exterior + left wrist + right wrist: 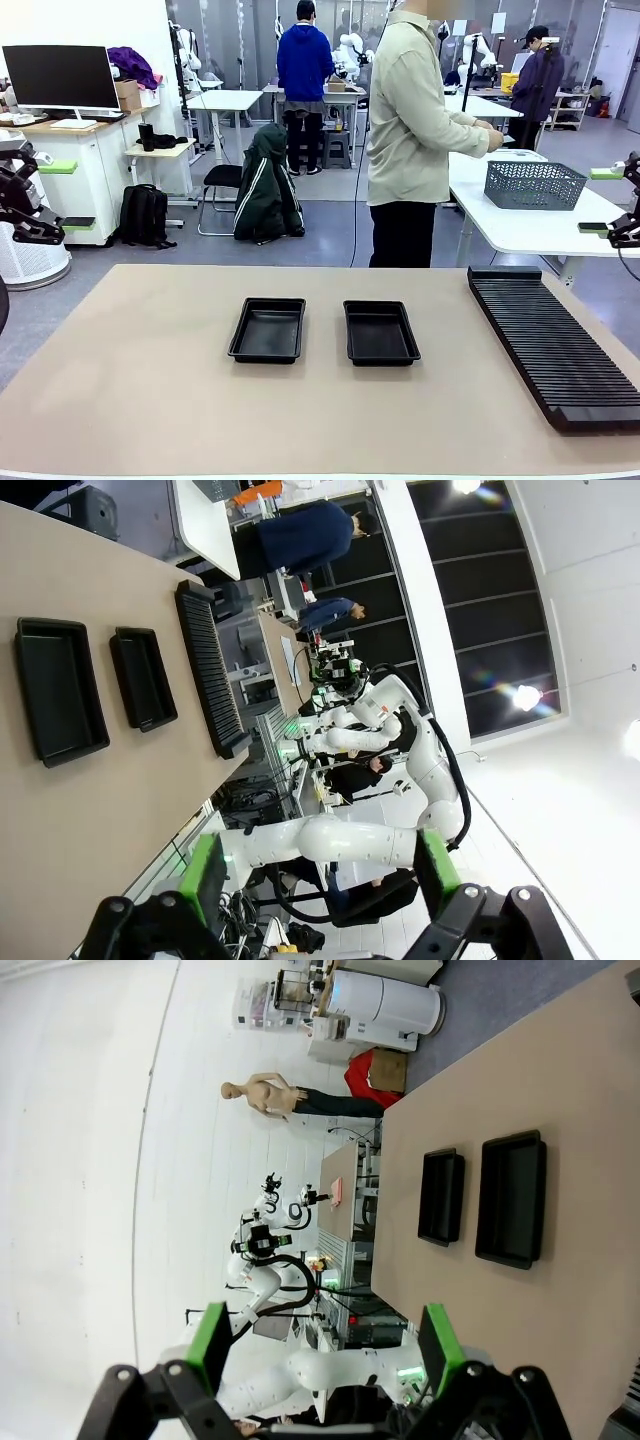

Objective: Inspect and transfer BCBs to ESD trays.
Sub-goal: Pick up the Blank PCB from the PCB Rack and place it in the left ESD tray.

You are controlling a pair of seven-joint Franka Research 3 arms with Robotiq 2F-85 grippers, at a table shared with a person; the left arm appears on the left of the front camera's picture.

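Two black ESD trays lie mid-worktop (130, 400): the left tray (267, 330) and, at its three o'clock, the right tray (380, 333), near each other but not touching. One ribbed black rack (550, 340) lies farther toward three o'clock. One person (410, 130) stands at twelve o'clock beyond the far edge. The left fingers (205, 875) and the right fingers (437, 1345) are spread wide, gripping nothing.

i've got bare table (130, 390) left of and in front of the esd trays (267, 330); a narrow lane runs between them; the long ribbed rack (555, 345) blocks my right side.
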